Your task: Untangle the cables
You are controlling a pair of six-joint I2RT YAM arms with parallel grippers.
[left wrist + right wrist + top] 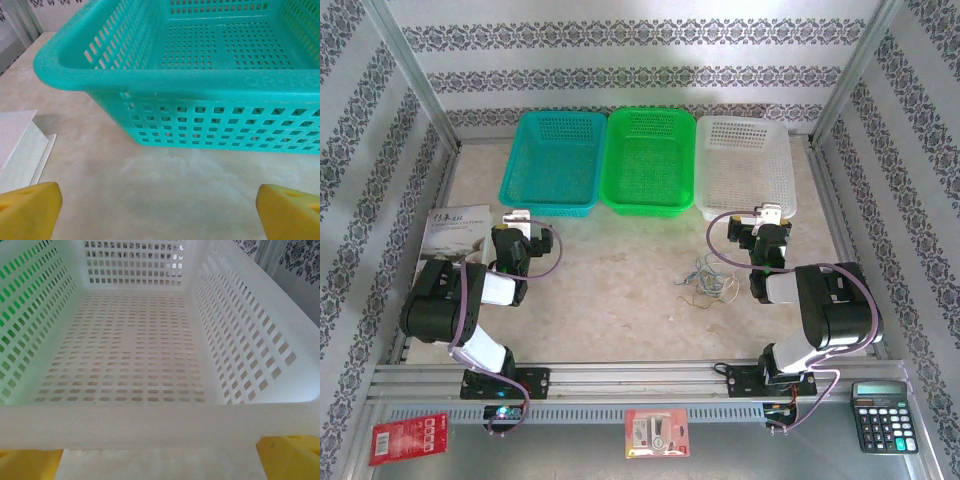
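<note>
**Both arms face the baskets; the cables lie loose on the bench behind the fingers.**

The bench (620, 320) carries three baskets in a row along its far side: a teal basket (150, 75), a green basket (648, 160) and a white basket (150, 425). The left fingers (517, 216) are spread wide and hold nothing, facing the teal basket. The right fingers (773, 212) are just as wide and empty, at the white basket's near rim. One tangle of cables (706, 281) lies on bare bench between the two arms, nearer the right one, to the left of its fingers and closer to the bases. I judge that arm must turn back from the basket to reach it. The clump spreads roughly left to right, in whitish, blue-green and tan strands too fine to count.
</note>
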